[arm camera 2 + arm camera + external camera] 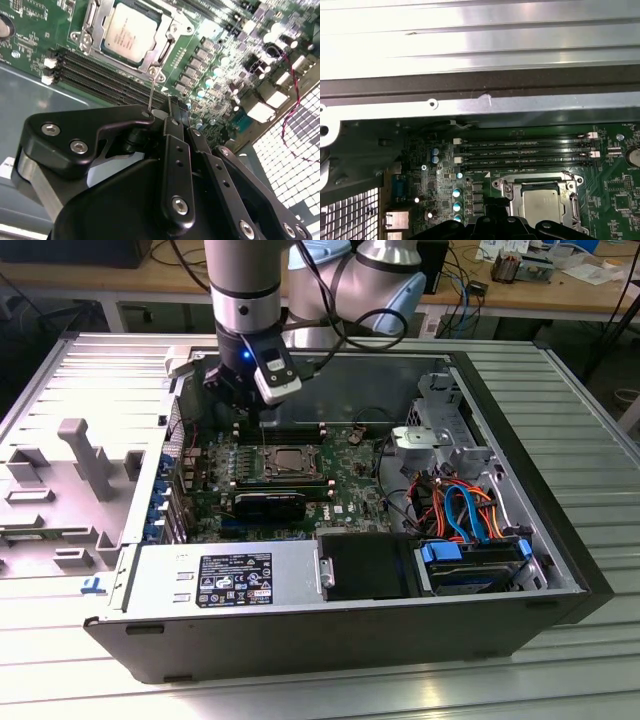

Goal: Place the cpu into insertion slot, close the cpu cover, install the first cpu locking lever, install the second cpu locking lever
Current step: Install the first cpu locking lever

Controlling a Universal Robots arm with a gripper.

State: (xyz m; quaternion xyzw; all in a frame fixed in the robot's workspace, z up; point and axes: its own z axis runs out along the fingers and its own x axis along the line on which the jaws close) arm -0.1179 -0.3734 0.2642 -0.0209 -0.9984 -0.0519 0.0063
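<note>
cpu [131,34] sat in the insertion slot [268,464], silver top up. The cpu cover [100,25] lay flat over it, framing the chip through its window. The first wrist view showed the same.

One thin locking lever [151,92] stood up from the socket corner nearest the memory slots [100,75], not latched down. Its upper end ran right up to your gripper [165,107]. The fingers were drawn together at the tips, with no gap in the second wrist view. I couldn't tell whether they pinched the lever or only touched it. In the exterior view your arm [245,290] hung over the board, with the gripper just past the socket on the side away from the camera.

Container: the open computer case [300,630] lay on its side on the ribbed metal table [560,380].
- Green motherboard [350,455], with four long black memory slots beside the socket.
- Black card [270,505] on the socket's camera side.
- Grey power supply [200,575] along the near wall.
- Drive cage [470,565] with blue tabs at the exterior view's right, with orange and blue cables [460,505] next to it.

A grey moulded panel [80,470] lay beside the case at the exterior view's left.

Writing: the cpu top carried print, and the power supply had a black label [235,580] with white text. Neither was legible.
</note>
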